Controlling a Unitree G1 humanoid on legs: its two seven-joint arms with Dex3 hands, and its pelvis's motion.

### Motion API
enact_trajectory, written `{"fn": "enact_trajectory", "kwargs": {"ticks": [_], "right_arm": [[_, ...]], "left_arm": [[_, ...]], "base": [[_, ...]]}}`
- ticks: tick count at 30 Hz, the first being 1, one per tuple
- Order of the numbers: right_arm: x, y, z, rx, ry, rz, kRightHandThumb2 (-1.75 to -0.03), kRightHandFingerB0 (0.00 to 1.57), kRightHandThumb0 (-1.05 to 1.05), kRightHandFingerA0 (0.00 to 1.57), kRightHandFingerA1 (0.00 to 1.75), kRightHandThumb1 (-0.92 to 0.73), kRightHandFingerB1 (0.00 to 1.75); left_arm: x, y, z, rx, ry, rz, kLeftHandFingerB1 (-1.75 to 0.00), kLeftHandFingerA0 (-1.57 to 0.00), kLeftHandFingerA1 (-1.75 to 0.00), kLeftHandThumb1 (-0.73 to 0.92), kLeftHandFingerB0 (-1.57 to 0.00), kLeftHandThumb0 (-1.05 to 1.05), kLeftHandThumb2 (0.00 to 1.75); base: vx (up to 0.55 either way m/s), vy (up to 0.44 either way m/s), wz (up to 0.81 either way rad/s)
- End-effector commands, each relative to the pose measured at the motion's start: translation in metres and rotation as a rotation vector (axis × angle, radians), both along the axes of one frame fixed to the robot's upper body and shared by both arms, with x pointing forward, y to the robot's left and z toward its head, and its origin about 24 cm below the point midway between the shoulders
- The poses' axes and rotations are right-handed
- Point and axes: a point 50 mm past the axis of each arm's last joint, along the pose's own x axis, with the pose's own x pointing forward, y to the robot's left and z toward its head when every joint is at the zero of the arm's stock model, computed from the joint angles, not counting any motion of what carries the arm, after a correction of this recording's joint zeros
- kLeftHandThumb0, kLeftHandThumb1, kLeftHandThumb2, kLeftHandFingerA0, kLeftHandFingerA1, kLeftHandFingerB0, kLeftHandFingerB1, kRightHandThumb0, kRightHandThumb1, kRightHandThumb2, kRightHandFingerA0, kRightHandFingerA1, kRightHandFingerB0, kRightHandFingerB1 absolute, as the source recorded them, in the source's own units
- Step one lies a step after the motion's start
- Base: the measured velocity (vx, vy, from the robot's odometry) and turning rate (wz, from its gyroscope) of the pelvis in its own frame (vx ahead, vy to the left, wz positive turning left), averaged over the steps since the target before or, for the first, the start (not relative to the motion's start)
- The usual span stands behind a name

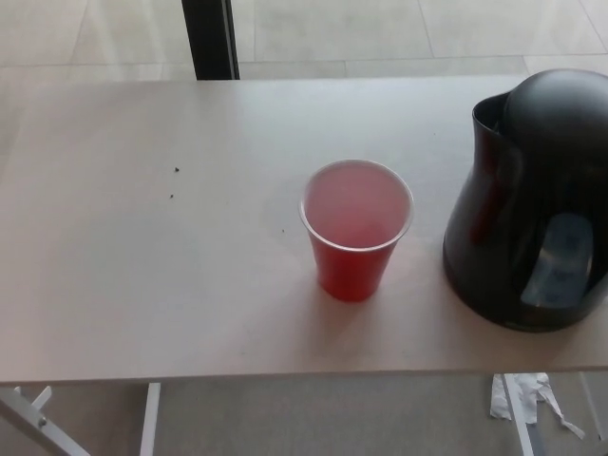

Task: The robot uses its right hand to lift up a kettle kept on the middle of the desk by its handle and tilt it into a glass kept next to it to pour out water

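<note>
Black kettle point(527, 204) stands at the tabletop's point(142, 266) right, spout toward the red cup point(355, 228) beside it — seemingly ready for pouring; neither hand shows, fingers unseen.

Soft, bright daylight, faint shadows, slight haze, glare on kettle point(532, 209).

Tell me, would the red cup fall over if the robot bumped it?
Probably, yes. The red cup looks like thin plastic, so it is likely light and would slide or tip at a small nudge. It is narrower at the bottom than at the rim, which makes tipping easier. It stands close beside the black kettle, so a swing there could knock it.
</note>
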Motion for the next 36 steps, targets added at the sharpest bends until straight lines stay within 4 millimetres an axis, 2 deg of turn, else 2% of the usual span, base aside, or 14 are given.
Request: {"fn": "enact_trajectory", "kwargs": {"ticks": [1, 2, 6, 8, 11, 14, 15, 20, 25, 30, 32, 34, 35, 36], "right_arm": [[0.003, 0.017, -0.019, -0.076, 0.13, 0.101, -0.79, 0.0, -0.62, 0.09, 0.48, -0.37, 0.31], [0.004, 0.02, -0.023, -0.098, 0.144, 0.114, -0.74, 0.04, -0.65, 0.09, 0.44, -0.4, 0.31], [0.008, 0.027, -0.031, -0.206, 0.201, 0.14, -0.88, 0.0, -0.38, 0.01, 0.5, -0.24, 0.49], [0.012, 0.029, -0.037, -0.229, 0.231, 0.157, -0.57, 0.12, -0.71, 0.24, 0.37, -0.51, 0.25], [0.014, 0.031, -0.043, -0.221, 0.256, 0.162, -0.79, 0.07, -0.73, 0.17, 0.46, -0.41, 0.36], [0.014, 0.028, -0.048, -0.243, 0.276, 0.164, -0.57, 0.13, -0.69, 0.29, 0.38, -0.5, 0.26], [0.014, 0.027, -0.049, -0.251, 0.28, 0.167, -0.79, 0.06, -0.72, 0.21, 0.47, -0.42, 0.35], [0.017, 0.021, -0.052, -0.284, 0.306, 0.131, -0.57, 0.13, -0.65, 0.24, 0.41, -0.49, 0.25], [0.022, 0.017, -0.051, -0.271, 0.303, 0.069, -0.78, 0.08, -0.69, 0.22, 0.48, -0.44, 0.38], [0.031, 0.023, -0.052, -0.204, 0.191, 0.008, -0.57, 0.27, -0.56, 0.43, 0.43, -0.56, 0.33], [0.033, 0.033, -0.054, -0.129, 0.111, -0.028, -0.83, 0.32, -0.58, 0.63, 0.6, -0.51, 0.49], [0.033, 0.034, -0.054, -0.116, 0.097, -0.04, -0.83, 0.32, -0.58, 0.63, 0.6, -0.51, 0.49], [0.034, 0.036, -0.056, -0.105, 0.087, -0.042, -0.84, 0.33, -0.57, 0.7, 0.64, -0.52, 0.5], [0.035, 0.038, -0.059, -0.056, 0.077, -0.066, -0.59, 0.42, -0.49, 0.82, 0.57, -0.62, 0.39]], "left_arm": [[-0.001, 0.003, 0.003, -0.011, 0.008, 0.002, -0.53, -0.49, -0.64, 0.49, -0.35, -0.77, 0.9], [-0.001, 0.002, 0.003, -0.01, 0.006, 0.001, -0.42, -0.48, -0.54, 0.62, -0.42, -0.67, 0.59], [0.0, 0.002, 0.002, -0.017, 0.008, 0.011, -0.56, -0.53, -0.66, 0.45, -0.42, -0.66, 0.89], [0.0, 0.001, 0.002, -0.006, 0.004, -0.003, -0.43, -0.56, -0.55, 0.61, -0.44, -0.68, 0.58], [0.0, 0.001, 0.004, -0.014, -0.012, -0.011, -0.41, -0.51, -0.54, 0.61, -0.47, -0.69, 0.59], [0.003, 0.001, 0.004, -0.006, -0.001, -0.014, -0.41, -0.49, -0.54, 0.61, -0.46, -0.71, 0.59], [0.003, 0.001, 0.004, -0.01, -0.004, -0.014, -0.41, -0.48, -0.54, 0.61, -0.45, -0.72, 0.59], [0.004, 0.002, 0.005, -0.006, 0.004, -0.014, -0.41, -0.49, -0.54, 0.61, -0.43, -0.69, 0.59], [0.005, 0.001, 0.004, 0.013, 0.026, -0.03, -0.42, -0.53, -0.54, 0.61, -0.43, -0.68, 0.59], [0.006, 0.0, 0.004, 0.036, 0.038, -0.04, -0.43, -0.56, -0.53, 0.63, -0.45, -0.66, 0.59], [0.008, 0.0, 0.002, 0.025, 0.033, -0.035, -0.54, -0.5, -0.62, 0.5, -0.38, -0.68, 0.91], [0.009, 0.0, 0.002, 0.023, 0.032, -0.039, -0.54, -0.5, -0.62, 0.5, -0.38, -0.68, 0.91], [0.009, 0.0, 0.002, 0.022, 0.03, -0.042, -0.42, -0.55, -0.53, 0.65, -0.43, -0.65, 0.59], [0.009, 0.0, 0.002, 0.014, 0.019, -0.039, -0.42, -0.55, -0.54, 0.64, -0.43, -0.66, 0.59]], "base": [[0.0, 0.0, 0.0], [0.0, 0.0, 0.0], [0.0, 0.0, 0.0], [0.0, 0.0, 0.0], [0.0, 0.0, 0.0], [0.0, 0.0, 0.0], [0.0, 0.0, 0.0], [0.0, 0.0, 0.0], [0.0, 0.0, 0.0], [0.0, 0.0, 0.0], [0.0, 0.0, 0.0], [0.0, 0.0, 0.0], [0.0, 0.0, 0.0], [0.0, 0.0, 0.0]]}}
